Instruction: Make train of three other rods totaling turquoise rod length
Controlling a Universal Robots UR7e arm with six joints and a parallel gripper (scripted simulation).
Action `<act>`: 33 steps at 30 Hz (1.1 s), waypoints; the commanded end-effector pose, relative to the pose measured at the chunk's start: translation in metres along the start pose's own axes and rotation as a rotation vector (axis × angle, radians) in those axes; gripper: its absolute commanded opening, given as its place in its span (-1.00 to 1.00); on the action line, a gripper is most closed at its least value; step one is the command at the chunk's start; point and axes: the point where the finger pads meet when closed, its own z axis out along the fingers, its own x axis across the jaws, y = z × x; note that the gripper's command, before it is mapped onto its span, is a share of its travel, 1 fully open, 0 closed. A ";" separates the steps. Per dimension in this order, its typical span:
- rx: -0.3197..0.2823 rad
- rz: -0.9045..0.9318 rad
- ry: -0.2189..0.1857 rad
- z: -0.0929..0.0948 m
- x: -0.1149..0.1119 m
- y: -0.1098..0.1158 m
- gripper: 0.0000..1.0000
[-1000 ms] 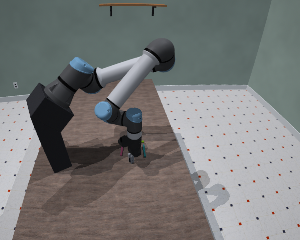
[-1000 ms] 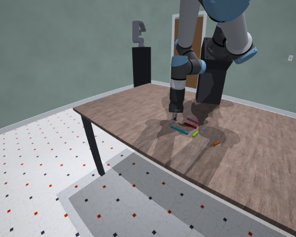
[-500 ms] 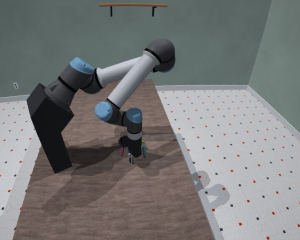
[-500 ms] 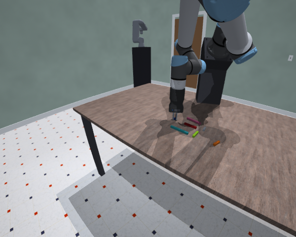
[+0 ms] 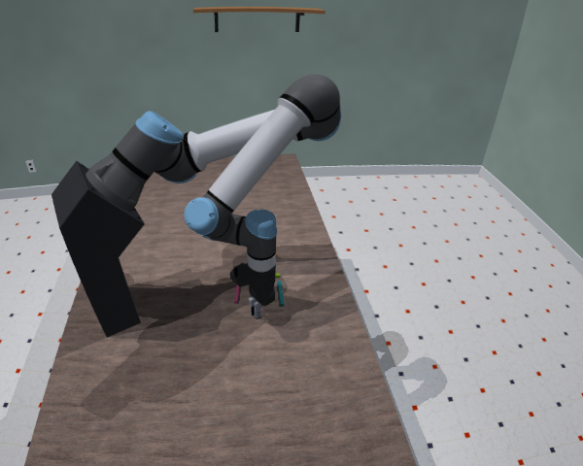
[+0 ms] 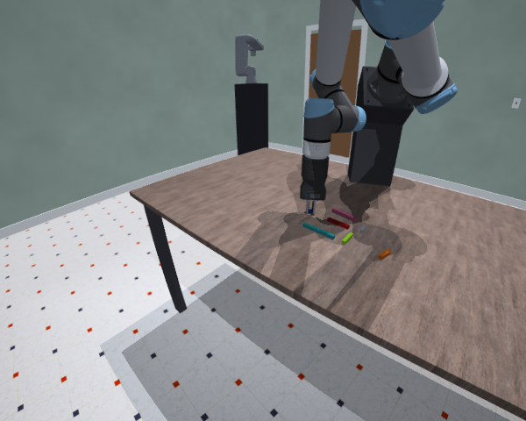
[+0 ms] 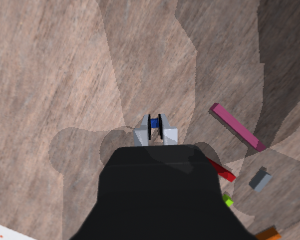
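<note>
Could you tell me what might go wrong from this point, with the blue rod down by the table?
1. The pincer stands only slightly apart around the tiny blue rod; lifting away now could drag or tip it.
2. The blue rod sits close to the turquoise rod and the red rod, so a train built here may end up too near them.
3. Bringing the lime rod and orange rod over could nudge these neighbours.
</note>
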 end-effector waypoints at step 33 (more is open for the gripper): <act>0.000 0.000 -0.001 -0.019 0.000 0.000 0.07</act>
